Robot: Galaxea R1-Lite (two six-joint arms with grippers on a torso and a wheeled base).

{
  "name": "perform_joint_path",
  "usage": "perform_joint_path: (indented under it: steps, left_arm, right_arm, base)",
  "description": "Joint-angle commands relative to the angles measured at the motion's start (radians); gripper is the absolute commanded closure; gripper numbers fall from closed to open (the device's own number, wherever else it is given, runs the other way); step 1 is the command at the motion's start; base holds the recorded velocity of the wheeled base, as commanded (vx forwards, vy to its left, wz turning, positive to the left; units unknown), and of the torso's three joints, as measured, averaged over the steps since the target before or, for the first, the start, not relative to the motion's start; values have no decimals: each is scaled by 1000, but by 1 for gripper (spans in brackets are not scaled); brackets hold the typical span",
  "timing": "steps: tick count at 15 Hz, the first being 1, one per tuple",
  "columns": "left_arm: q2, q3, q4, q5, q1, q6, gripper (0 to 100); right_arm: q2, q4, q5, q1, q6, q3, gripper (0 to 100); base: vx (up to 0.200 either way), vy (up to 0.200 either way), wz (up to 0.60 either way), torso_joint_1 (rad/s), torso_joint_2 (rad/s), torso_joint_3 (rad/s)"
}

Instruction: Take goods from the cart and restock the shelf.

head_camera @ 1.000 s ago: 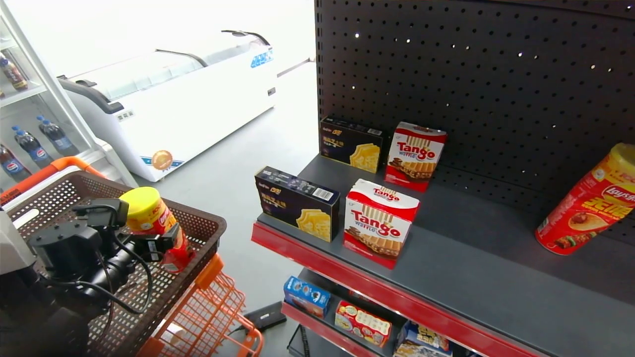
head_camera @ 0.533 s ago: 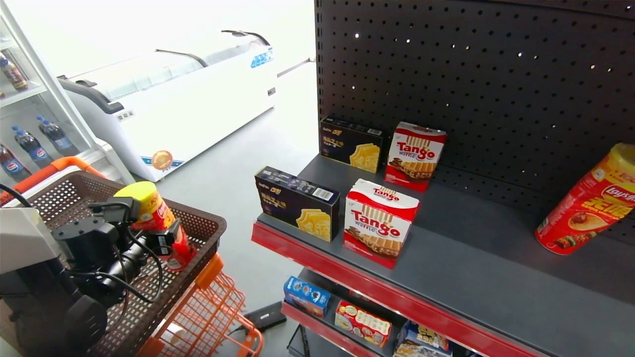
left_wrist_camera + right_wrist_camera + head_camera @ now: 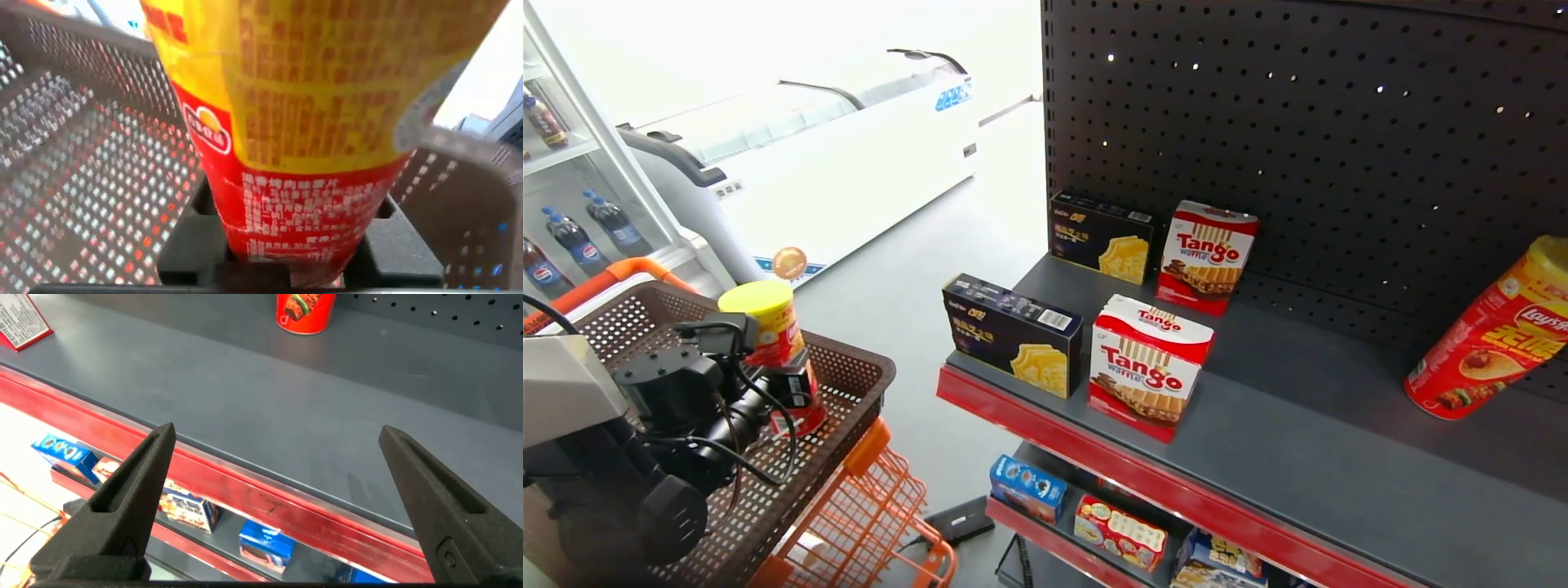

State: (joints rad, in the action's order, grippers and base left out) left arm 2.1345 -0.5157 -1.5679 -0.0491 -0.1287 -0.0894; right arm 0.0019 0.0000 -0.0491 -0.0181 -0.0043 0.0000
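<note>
Head view: left end effector [image 3: 788,390] grasps the chip canister [image 3: 764,322] upright, cart basket [image 3: 870,371] beneath it. Left wrist view: pads [image 3: 192,245] clamp the canister's lower body. Right wrist view: right end effector [image 3: 282,510] hangs released, shelf [image 3: 327,400] below it. Pick-up looks underway; next comes carrying the canister across to the shelf.

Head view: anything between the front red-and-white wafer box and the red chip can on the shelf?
Nothing: in the head view the dark grey shelf between the front red-and-white wafer box and the red cylindrical chip can is bare.
</note>
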Motion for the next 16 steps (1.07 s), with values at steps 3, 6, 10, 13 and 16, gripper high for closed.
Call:
perform_joint_path:
  steps: [3, 6, 10, 13, 16]
  left_arm:
    - [-255, 3, 46, 26, 52, -58, 100]
    - [-493, -10, 279, 41, 100, -47, 100]
    - [-663, 2, 450, 54, 169, -44, 100]
    - [-797, 95, 528, 190, 325, 37, 100]
    - [-811, 103, 532, 210, 512, 42, 100]
  right_arm:
    - [1, 0, 0, 0, 0, 0, 0]
    - [1, 0, 0, 0, 0, 0, 0]
    - [1, 0, 0, 0, 0, 0, 0]
    - [1, 0, 0, 0, 0, 0, 0]
    - [1, 0, 0, 0, 0, 0, 0]
  base:
    - [0, 0, 0, 0, 0, 0]
    - [0, 0, 0, 0, 0, 0]
    - [0, 0, 0, 0, 0, 0]
    - [0, 0, 0, 0, 0, 0]
    - [0, 0, 0, 0, 0, 0]
